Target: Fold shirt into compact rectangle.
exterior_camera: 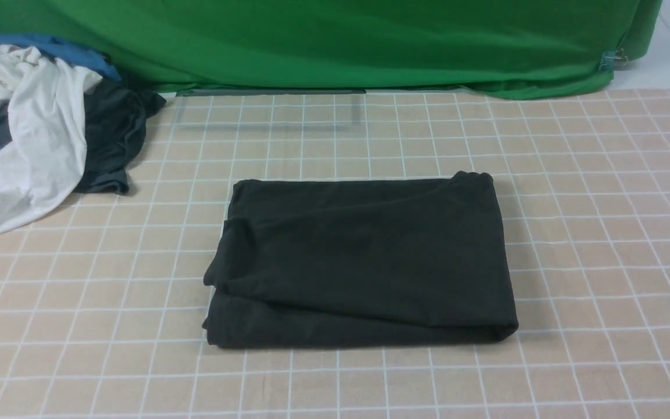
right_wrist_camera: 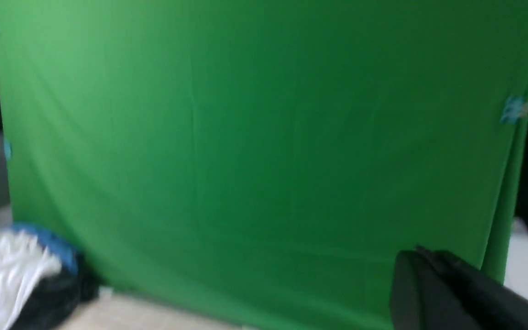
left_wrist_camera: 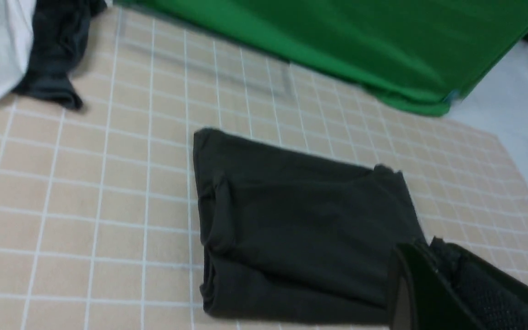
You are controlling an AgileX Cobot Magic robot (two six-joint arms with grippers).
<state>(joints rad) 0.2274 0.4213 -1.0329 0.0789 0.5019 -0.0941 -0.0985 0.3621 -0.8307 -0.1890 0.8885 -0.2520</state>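
A black shirt (exterior_camera: 364, 259) lies folded into a rough rectangle in the middle of a table covered by a beige cloth with a white grid (exterior_camera: 602, 233). Nothing is touching it. The near left corner is looser than the rest, with an upper layer bulging over the layer beneath, and a small bump of fabric sticks up at the far right corner. A heap of white, blue and dark clothes (exterior_camera: 38, 134) sits at the far left, well apart from the shirt, in front of a green backdrop (exterior_camera: 335, 41). Only a dark bit of an arm shows at the left edge of the front view. The left gripper (left_wrist_camera: 433, 266) appears only in its own wrist view, its jaws closed and empty, held high, off to the left of the shirt. The right gripper (right_wrist_camera: 433, 275) is likewise closed on nothing and is aimed at the backdrop, away from the table. The fold looks essentially complete, so the main risk is disturbance: a closed gripper dragging across the soft knit could pull the top layer askew, and the loose near left corner could slump open and spoil the rectangle
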